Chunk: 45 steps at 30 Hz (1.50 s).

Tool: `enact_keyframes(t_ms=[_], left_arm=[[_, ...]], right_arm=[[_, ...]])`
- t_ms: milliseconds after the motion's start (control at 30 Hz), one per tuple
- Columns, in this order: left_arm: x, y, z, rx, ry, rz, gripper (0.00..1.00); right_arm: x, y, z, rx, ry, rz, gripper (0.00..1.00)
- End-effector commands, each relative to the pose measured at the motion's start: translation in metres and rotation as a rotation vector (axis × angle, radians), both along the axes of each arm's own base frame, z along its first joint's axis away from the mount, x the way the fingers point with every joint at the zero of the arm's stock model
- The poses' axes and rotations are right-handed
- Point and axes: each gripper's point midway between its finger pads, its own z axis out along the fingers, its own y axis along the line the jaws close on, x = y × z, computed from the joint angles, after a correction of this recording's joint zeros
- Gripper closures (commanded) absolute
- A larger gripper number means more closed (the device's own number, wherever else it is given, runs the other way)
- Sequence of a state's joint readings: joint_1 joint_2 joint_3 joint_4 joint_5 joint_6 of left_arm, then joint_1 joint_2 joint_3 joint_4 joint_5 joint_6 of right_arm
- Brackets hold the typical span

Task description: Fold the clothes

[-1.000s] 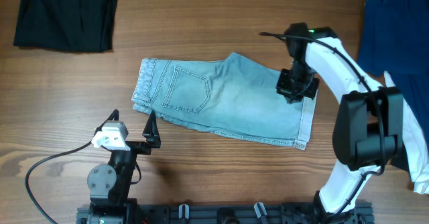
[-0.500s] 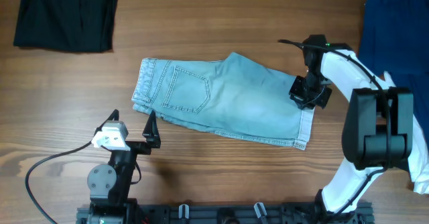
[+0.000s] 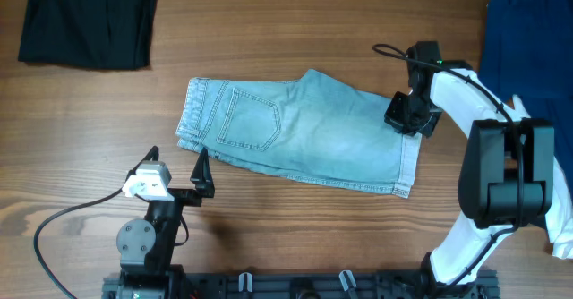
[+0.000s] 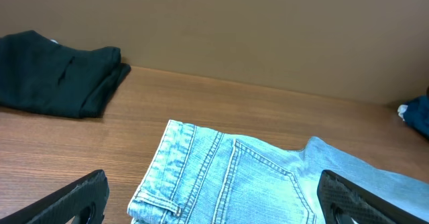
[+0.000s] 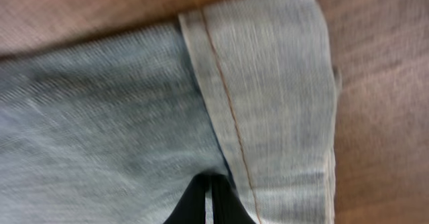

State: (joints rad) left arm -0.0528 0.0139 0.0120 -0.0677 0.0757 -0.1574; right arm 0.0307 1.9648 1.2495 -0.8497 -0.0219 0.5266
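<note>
The pale blue denim shorts [image 3: 304,133] lie flat in the middle of the table, waistband to the left and cuffed leg hems to the right. They also show in the left wrist view [image 4: 228,177] and in the right wrist view [image 5: 120,117]. My right gripper [image 3: 405,115] is at the upper right leg hem. Its fingers [image 5: 211,197] are pinched together on the denim just beside the cuff [image 5: 275,103]. My left gripper [image 3: 177,162] is open and empty in front of the waistband, its fingers [image 4: 214,200] spread wide.
A folded black garment [image 3: 85,21] lies at the back left and shows in the left wrist view [image 4: 53,83]. Navy clothes [image 3: 528,39] and a white piece [image 3: 560,192] lie at the right edge. Bare wood [image 3: 313,236] runs along the front.
My right gripper moved from on top of the leg out to the right hem, then a little back up and left. The left arm has not moved.
</note>
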Motion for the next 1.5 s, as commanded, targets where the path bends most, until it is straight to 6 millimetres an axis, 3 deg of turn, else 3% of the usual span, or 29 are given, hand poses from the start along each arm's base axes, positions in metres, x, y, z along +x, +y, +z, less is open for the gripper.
enact_keyframes(t_ms=[0,467,633,667,700,733,833,900,1000,1067,1200,1333,1467], left_arm=[[0.0,0.002,-0.002,0.019,0.001,0.01,0.0],[0.0,0.002,-0.002,0.019,0.001,0.01,0.0],[0.0,0.002,-0.002,0.02,0.001,0.01,0.0],[0.0,0.002,-0.002,0.02,0.001,0.01,0.0],[0.0,0.002,-0.002,0.02,0.001,0.01,0.0],[0.0,0.002,-0.002,0.02,0.001,0.01,0.0],[0.0,0.002,-0.002,0.02,0.001,0.01,0.0],[0.0,0.002,-0.002,0.02,0.001,0.01,0.0],[0.0,0.002,-0.002,0.02,0.001,0.01,0.0],[0.0,0.002,-0.002,0.02,0.001,0.01,0.0],[0.0,0.002,-0.002,0.02,0.001,0.01,0.0],[0.0,0.002,-0.002,0.02,0.001,0.01,0.0],[0.0,0.002,-0.002,0.02,0.001,0.01,0.0]], right_arm=[[0.014,-0.002,-0.017,0.003,-0.043,-0.041,0.96],[0.106,-0.003,0.006,0.015,-0.425,-0.037,0.96],[0.121,-0.009,0.022,0.014,-0.467,-0.049,0.96],[0.123,-0.009,0.027,0.014,-0.461,-0.048,0.92],[0.125,-0.009,0.034,0.013,-0.459,-0.043,0.83],[0.126,-0.008,0.039,0.012,-0.459,-0.039,0.82],[0.135,-0.002,0.079,0.03,-0.505,-0.004,0.83],[0.14,0.011,0.107,0.082,-0.558,0.048,0.82],[0.142,0.055,0.155,0.215,-0.668,0.204,0.77],[0.137,0.076,0.167,0.274,-0.685,0.251,0.76],[0.123,0.131,0.164,0.417,-0.65,0.35,0.78],[0.107,0.193,0.151,0.536,-0.6,0.447,0.92],[0.098,0.246,0.134,0.598,-0.579,0.504,0.94]])
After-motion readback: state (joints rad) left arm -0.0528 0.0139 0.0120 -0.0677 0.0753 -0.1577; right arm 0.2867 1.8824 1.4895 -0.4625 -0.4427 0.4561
